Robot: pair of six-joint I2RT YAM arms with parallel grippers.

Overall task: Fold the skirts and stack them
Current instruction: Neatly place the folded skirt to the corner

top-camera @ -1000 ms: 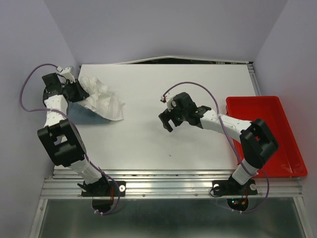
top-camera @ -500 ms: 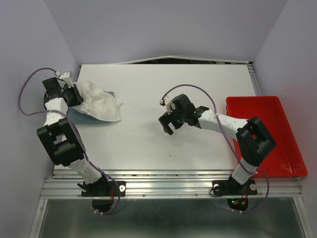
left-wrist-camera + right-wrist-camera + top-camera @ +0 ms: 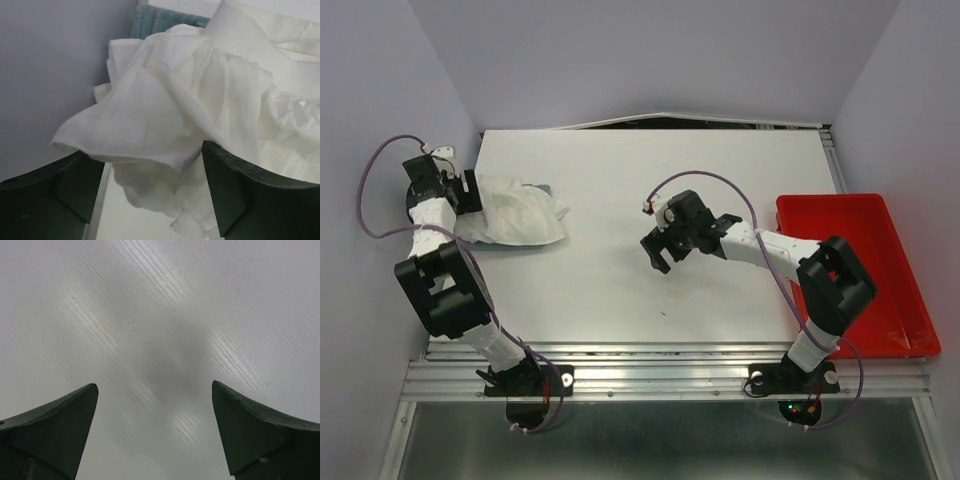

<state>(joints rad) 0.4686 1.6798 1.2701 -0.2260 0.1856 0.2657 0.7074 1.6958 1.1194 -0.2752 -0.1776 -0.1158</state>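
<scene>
the white skirt lies in a loose, crumpled heap at the far left of the table, its long axis running left to right, from the table's left edge out toward the middle, with the wider end to the right. it covers nearly all of the denim skirt, of which only a thin blue strip shows along the heap's near side and a bit at its far right; the left wrist view shows a blue edge behind the white folds. the heap sits close against the left wall, while the table to its right and front is bare as far as the right arm. the left gripper is at the heap's left end, fingers spread wide, a slack fold hanging between them unpinched. the right gripper hovers over bare table mid-way across, spread fully and holding nothing, well apart from the red tray at the right edge. a second ago the white skirt stood higher and more bunched, with denim showing along its near side, and the left gripper was nearly closed on it.
</scene>
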